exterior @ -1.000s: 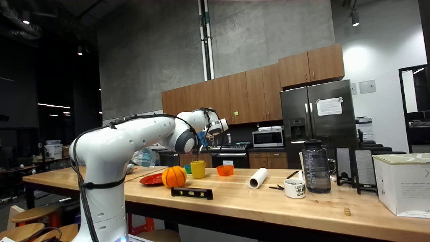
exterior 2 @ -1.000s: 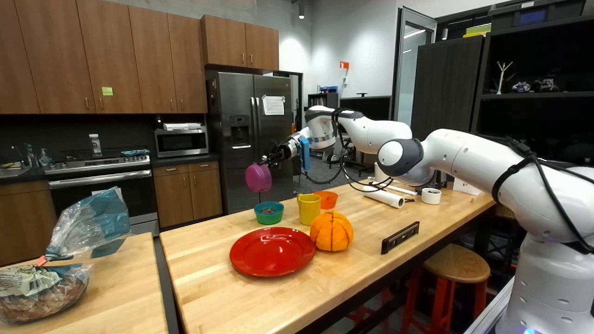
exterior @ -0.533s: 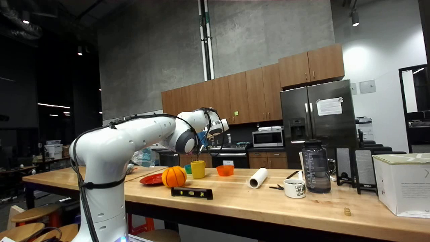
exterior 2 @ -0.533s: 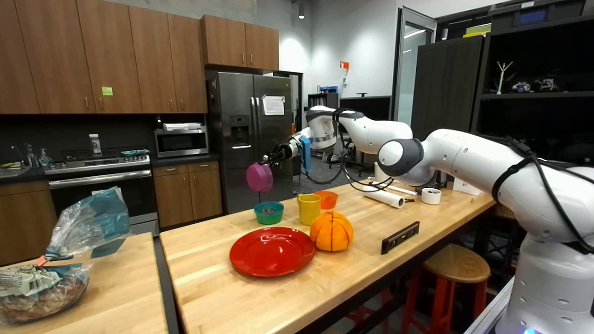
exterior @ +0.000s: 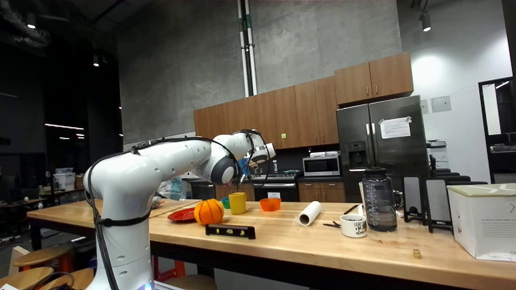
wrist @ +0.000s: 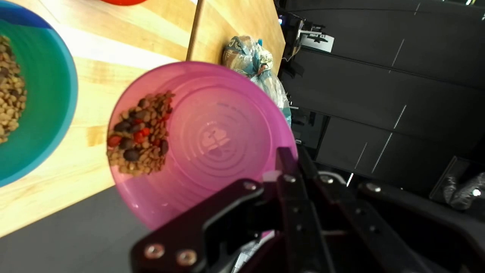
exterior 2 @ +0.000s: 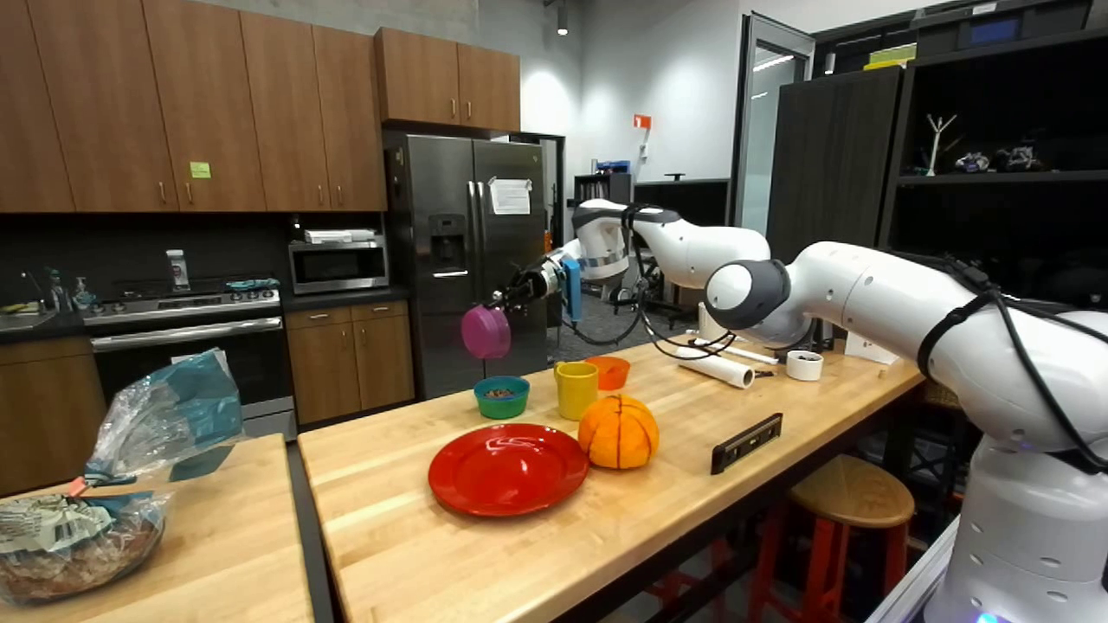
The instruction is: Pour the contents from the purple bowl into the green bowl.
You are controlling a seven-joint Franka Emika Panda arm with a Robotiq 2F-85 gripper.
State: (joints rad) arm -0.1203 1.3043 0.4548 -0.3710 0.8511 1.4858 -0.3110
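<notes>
My gripper (wrist: 295, 163) is shut on the rim of the purple bowl (wrist: 212, 132). In an exterior view the gripper (exterior 2: 500, 299) holds the purple bowl (exterior 2: 486, 332) tilted on its side, in the air above the green bowl (exterior 2: 504, 407). Tan grains with red and dark pieces (wrist: 142, 136) lie gathered inside the purple bowl on the side toward the green bowl. The green bowl (wrist: 45, 98) stands upright on the table at the left of the wrist view and holds similar grains. In an exterior view the green bowl (exterior: 225, 203) is partly hidden behind the yellow mug.
A yellow mug (exterior 2: 576, 391) stands beside the green bowl, with an orange bowl (exterior 2: 613, 373) behind it. A red plate (exterior 2: 467, 480) and an orange pumpkin (exterior 2: 618, 433) are nearer the front. A black level (exterior 2: 746, 443) and a white roll (exterior 2: 717, 368) lie farther along the table.
The purple bowl and gripper have shifted very slightly to the right in an exterior view. The bowl stays tilted and held. The things on the table have not moved.
</notes>
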